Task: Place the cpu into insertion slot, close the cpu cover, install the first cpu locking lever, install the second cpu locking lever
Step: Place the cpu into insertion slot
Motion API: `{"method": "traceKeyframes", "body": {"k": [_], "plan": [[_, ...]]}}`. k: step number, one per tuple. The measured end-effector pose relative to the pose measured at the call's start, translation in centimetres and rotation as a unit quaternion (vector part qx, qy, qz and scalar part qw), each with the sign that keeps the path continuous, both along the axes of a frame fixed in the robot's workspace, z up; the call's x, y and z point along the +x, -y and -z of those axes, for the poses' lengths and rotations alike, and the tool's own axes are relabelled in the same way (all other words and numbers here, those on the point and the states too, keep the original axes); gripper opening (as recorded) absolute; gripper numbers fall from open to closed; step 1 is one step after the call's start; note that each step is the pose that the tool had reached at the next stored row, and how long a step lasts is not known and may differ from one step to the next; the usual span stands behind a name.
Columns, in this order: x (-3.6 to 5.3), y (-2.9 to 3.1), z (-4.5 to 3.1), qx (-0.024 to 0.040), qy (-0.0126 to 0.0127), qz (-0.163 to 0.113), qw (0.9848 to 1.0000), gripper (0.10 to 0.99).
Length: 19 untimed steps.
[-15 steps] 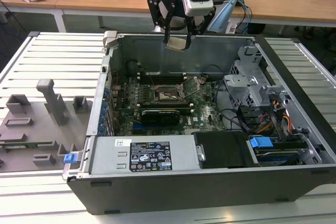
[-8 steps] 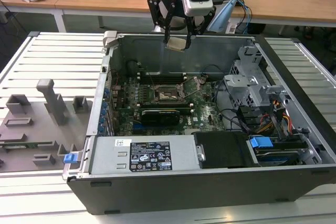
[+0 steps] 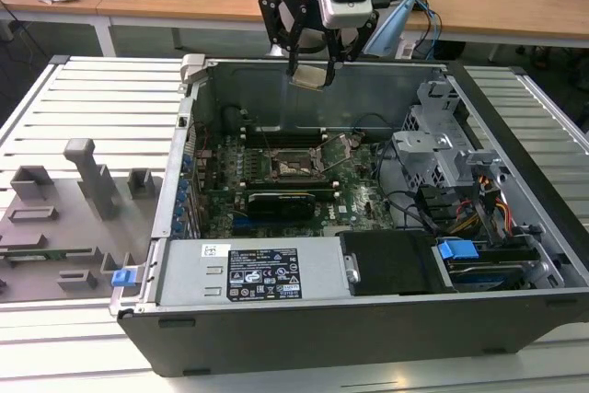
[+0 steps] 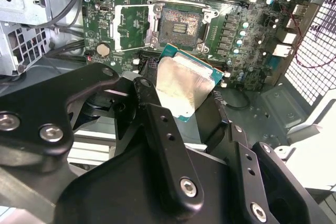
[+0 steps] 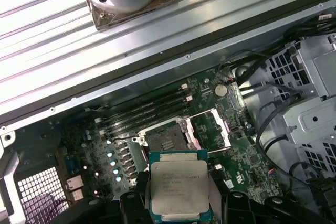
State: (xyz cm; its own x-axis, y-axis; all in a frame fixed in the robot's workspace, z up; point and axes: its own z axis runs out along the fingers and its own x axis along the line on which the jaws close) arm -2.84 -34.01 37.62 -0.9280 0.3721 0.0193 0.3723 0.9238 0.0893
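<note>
**Exterior view: cpu gripped high over the open slot**

Exterior view puts the gripper [image 3: 309,69] up by the far wall of the case [image 3: 386,89]. It is clenched on the cpu [image 3: 308,77], which hangs tilted and well above the board [image 3: 359,200]. In both wrist views the chip sits between the two black fingers [image 4: 149,103], pinched by opposite edges with its metal face bare. That edge hold likely keeps the pads off the underside and would let the chip go down flat.

The slot [image 4: 178,24] lies open on the board with its dark contact field uncovered. The cover [image 5: 212,129] is swung back just beside it, its square window lying off to one side, so nothing stands between chip and socket.

The cpu is not yet seated and is well apart from the slot. In the first wrist view the slot lies just beyond the chip's edge, which suggests the arm is holding the chip high to line it up clear of the case walls and cables. Placing is the step in hand, and the cover is not yet closed.
</note>
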Motion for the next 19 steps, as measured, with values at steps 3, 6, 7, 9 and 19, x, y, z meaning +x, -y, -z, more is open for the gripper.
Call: {"method": "traceKeyframes", "body": {"k": [3,6,7,9,19], "plan": [[0.00,0.00,0.00,0.0000,0.0000,0.002,1.0000,0.537],[0.00,0.00,0.00,0.0000,0.0000,0.004,1.0000,0.537],[0.00,0.00,0.00,0.0000,0.0000,0.005,1.0000,0.537],[0.00,0.00,0.00,0.0000,0.0000,0.007,1.0000,0.537],[0.00,0.00,0.00,0.0000,0.0000,0.013,0.9999,0.537]]}}
